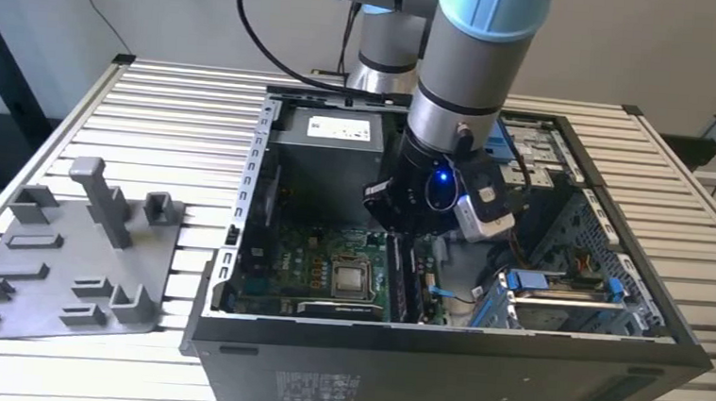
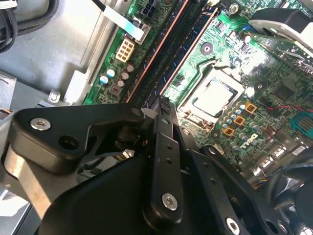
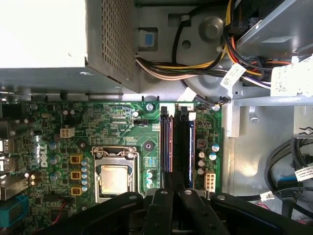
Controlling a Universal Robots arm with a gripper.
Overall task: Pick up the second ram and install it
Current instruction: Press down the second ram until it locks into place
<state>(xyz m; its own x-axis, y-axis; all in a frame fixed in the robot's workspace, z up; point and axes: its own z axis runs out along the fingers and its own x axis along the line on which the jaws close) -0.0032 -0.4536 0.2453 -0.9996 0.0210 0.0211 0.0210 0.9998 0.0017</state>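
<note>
**Robot gripper over the memory slots inside an open computer case**

An open computer case (image 1: pixel 251 212) lies on a slatted table (image 1: pixel 163 102). The arm reaches down into it, and the gripper (image 1: pixel 413 225) hangs just above the motherboard (image 3: pixel 122 127). It sits over the long memory slots (image 3: pixel 177 142), which run beside the CPU socket (image 3: pixel 113 178) on the side toward the board's edge.

In both wrist views the fingers (image 3: pixel 161 205) are drawn almost together. Nothing sits pinched between them. Whether the second ram is already seated in the slots below cannot be told.

The stick is likely very light and stiff but fragile. Its chips and contact edge should not be squeezed or scraped. The sensible hold is across the two flat faces near the middle of the upper edge, so that pressure bears down evenly on both ends.

The exterior view shows the whole case and a grey plastic tray (image 1: pixel 63 265) at the table's edge on the exterior view's left. The first wrist view looks straight down on the slots, the socket and a bundle of cables (image 3: pixel 195 68) by the case wall. The second wrist view shows the fingertips (image 2: pixel 164 105) close up and at a slant against the slots.
</note>
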